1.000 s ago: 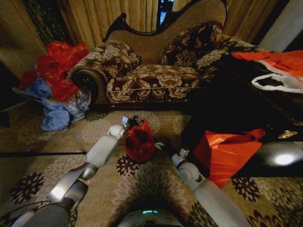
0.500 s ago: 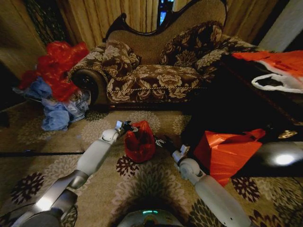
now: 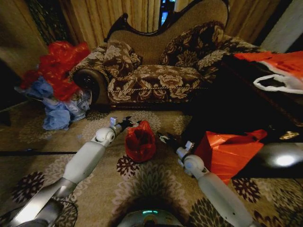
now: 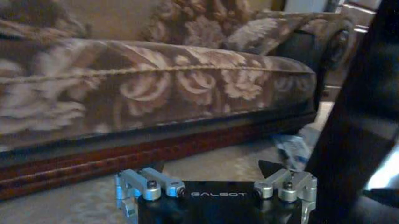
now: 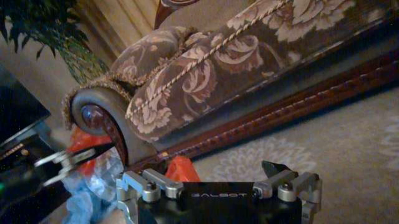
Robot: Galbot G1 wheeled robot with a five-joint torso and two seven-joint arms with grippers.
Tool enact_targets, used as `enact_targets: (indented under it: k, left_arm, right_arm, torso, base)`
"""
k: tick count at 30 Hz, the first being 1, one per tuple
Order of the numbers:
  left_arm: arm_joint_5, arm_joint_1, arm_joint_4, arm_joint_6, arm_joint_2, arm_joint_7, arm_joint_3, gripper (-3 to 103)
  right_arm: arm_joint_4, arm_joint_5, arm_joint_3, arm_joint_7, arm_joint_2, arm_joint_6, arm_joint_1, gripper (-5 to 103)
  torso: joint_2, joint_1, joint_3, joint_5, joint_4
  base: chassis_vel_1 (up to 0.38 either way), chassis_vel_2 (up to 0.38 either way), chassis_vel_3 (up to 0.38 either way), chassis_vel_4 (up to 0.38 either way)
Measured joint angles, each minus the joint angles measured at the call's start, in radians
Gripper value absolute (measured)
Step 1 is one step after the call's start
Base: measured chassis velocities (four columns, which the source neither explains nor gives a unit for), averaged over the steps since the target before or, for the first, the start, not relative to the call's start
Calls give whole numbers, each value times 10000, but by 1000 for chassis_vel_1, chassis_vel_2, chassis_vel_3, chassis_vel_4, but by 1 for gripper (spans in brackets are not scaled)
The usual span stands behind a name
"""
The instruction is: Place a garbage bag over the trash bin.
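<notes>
The red garbage bag (image 3: 140, 141) stands crinkled and bulging on the carpet in front of me, draped over the trash bin, which is hidden beneath it. My left gripper (image 3: 124, 124) sits just off the bag's left upper edge, open, with nothing between its fingers (image 4: 269, 166). On the bag's other side, a short gap away, my right gripper (image 3: 164, 138) is also open and empty. In the right wrist view a bit of red plastic (image 5: 181, 170) shows beyond that gripper's fingers (image 5: 272, 167).
The floral sofa (image 3: 151, 75) stands close behind the bag. A heap of red and blue bags (image 3: 57, 90) lies at the left. A red-orange plastic sheet (image 3: 227, 151) leans against dark furniture (image 3: 236, 104) at the right, crowding the right arm.
Both grippers have drawn back a little from the bag, the left arm swinging leftward and the right one to the right. The bag stays in place over the bin.
</notes>
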Motion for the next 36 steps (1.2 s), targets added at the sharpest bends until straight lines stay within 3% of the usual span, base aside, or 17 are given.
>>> enact_targets:
  k: [3,4,5,8,9,12,14,17,19,21,26,36]
  left_arm:
    - [-112,581,-761,282,445,-880,-439,100]
    - [-249,866,-1182,646,564,-1560,-760,100]
    - [-249,866,-1182,646,564,-1560,-760,100]
    - [-773,1702,-2187,1513,780,-2768,-1849,100]
    - [-773,1702,-2187,1513,780,-2768,-1849,100]
    - [-1249,3245,-3269,1799,961,-3883,-3307,100]
    - [-1371,3656,-3494,1828,965,-4013,-3689,100]
    - [-1546,5673,-4169,1903,863,-3650,-5609,100]
    - [-1555,6060,-4283,1900,814,-3466,-5999,100]
    - [-1554,7276,-4662,1736,581,-2696,-7284,100]
    - [-1660,8425,-5143,1481,200,-2127,-8592,100]
    - [-2317,8674,-5076,1222,273,-1835,-9337,100]
  right_arm:
    - [-276,27,-328,-144,191,-63,319,100]
    - [-414,-48,-446,-192,277,-63,428,100]
    - [-414,-48,-446,-192,277,-63,428,100]
    - [-803,-287,-624,-311,435,-62,789,100]
    - [-803,-287,-624,-311,435,-62,789,100]
    - [-1416,-407,-861,-522,592,-63,1351,100]
    - [-1510,-378,-912,-545,628,-72,1451,100]
    - [-2067,-257,-1224,-725,839,-123,1974,100]
    - [-2241,-254,-1308,-781,914,-128,2113,100]
    - [-2749,-114,-1577,-970,1185,-270,2547,100]
    - [-3607,275,-2093,-1351,1662,-451,3260,100]
    - [-5940,111,-2511,-1921,2997,-428,4666,100]
  torso:
    - [-1,0,0,-9,24]
    - [-1,0,0,-9,14]
    - [-1,0,0,-9,14]
    - [0,0,0,-2,-5]
    - [0,0,0,-2,-5]
    - [-1,0,1,-9,7]
    - [-1,0,0,-8,6]
    - [0,0,0,-6,2]
    - [0,-1,0,-7,5]
    - [0,-1,0,-6,11]
    - [0,-1,0,-5,5]
    - [0,0,1,-7,6]
  base:
    - [35,34,19,23]
    - [0,0,0,0]
    - [0,0,0,0]
    - [0,0,0,0]
    - [0,0,0,0]
    - [0,0,0,0]
    - [0,0,0,0]
    - [0,0,0,0]
    - [0,0,0,0]
    - [0,0,0,0]
    - [0,0,0,0]
    - [0,0,0,0]
